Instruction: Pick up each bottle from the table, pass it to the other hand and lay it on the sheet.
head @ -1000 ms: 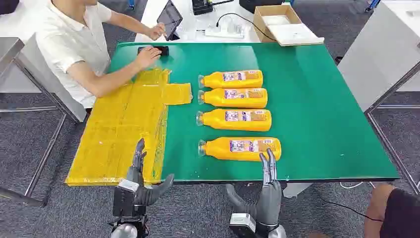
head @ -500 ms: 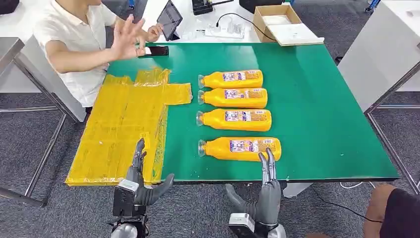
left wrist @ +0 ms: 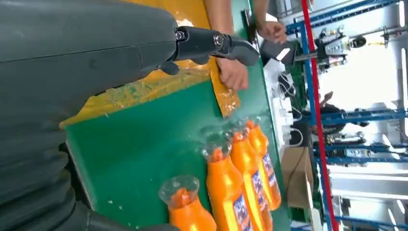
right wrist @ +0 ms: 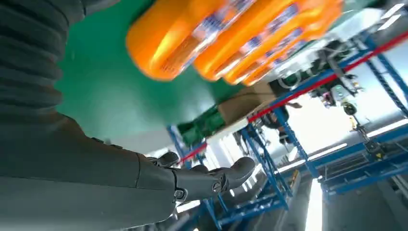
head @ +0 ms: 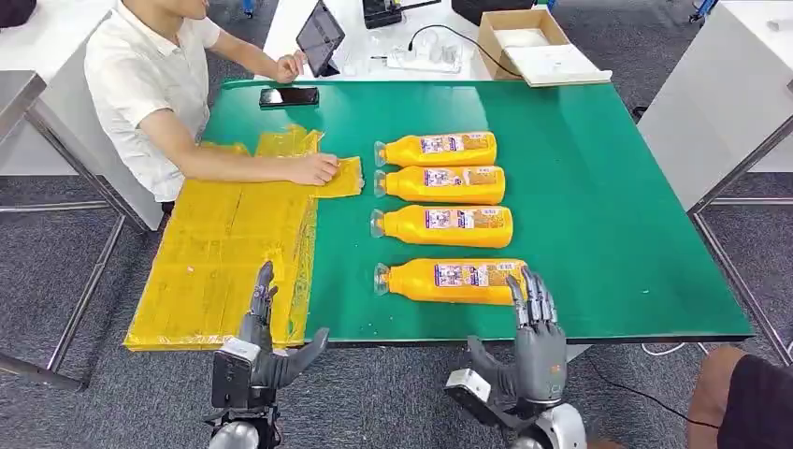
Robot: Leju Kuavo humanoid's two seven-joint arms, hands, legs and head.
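Several orange bottles lie on their sides in a column on the green table [head: 608, 206], caps toward the sheet. The nearest bottle [head: 454, 280] lies by the front edge; behind it come a second [head: 444, 225], a third [head: 441, 184] and the farthest [head: 437, 149]. The same bottles [left wrist: 226, 190] [right wrist: 192, 36] appear in both wrist views. The yellow sheet [head: 224, 253] covers the table's left side. My right hand [head: 535, 351] is open, fingers up, at the near bottle's base end. Over the sheet's front edge my left hand [head: 260, 346] stands open and holds nothing.
A person in a white shirt [head: 140, 84] sits at the table's far left, one hand [head: 313, 169] pressing the sheet's far corner. A black phone [head: 289, 95] lies at the back left. A cardboard box [head: 538, 42] and a tablet [head: 320, 36] are behind the table.
My right hand has shifted right and turned, its fingers now spread by the near bottle's base. The person's hand came down from the air onto the sheet's corner. My left hand stayed put.
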